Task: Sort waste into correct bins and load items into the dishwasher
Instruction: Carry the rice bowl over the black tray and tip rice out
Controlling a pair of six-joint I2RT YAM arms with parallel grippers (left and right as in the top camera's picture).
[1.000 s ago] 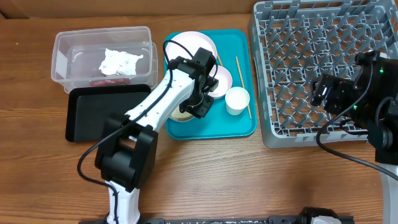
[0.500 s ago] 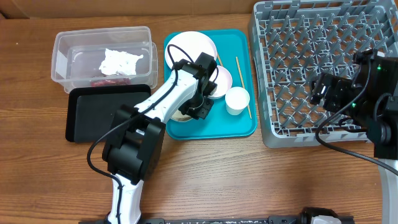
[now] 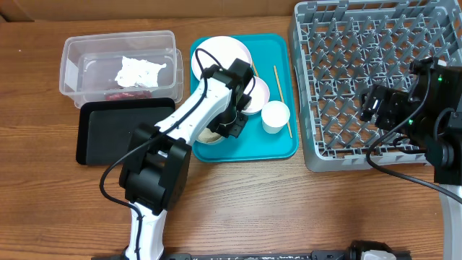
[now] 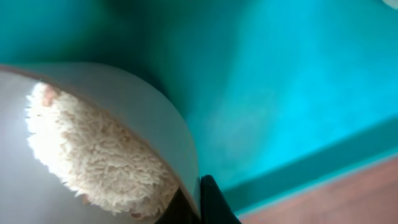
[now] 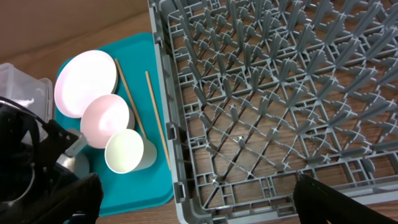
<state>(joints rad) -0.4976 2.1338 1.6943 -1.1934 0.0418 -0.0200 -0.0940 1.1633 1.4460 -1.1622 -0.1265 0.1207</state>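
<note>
On the teal tray (image 3: 281, 148), at its near left corner, the rice bowl (image 3: 209, 134) was set upright, mouth up, with a heap of rice (image 4: 93, 162) inside it. The left gripper (image 3: 229, 121) was clamped tight on the right side of this bowl's rim. One finger (image 4: 208, 199) was placed outside the wall and the other inside, so the rim was pinched between the jaws.

Two chopsticks (image 3: 281, 101) were laid flat on the same tray, their long axes running near to far. One was placed just right of the cup (image 3: 276, 115); the other was partly hidden by the left arm. The plate (image 3: 222, 52) was set at the tray's far left, the empty bowl (image 3: 257, 89) near the middle, and the cup, mouth up, near and right of that bowl.

Left of the tray, a tissue (image 3: 139, 71) and reddish scraps (image 3: 119, 94) were held in the clear tub (image 3: 72, 54). The black tray (image 3: 115, 133) was placed just on its near side.

Right of the teal tray, the right gripper (image 5: 196, 186) was held over the rack (image 3: 339, 65), its jaws spread wide with nothing gripped.
</note>
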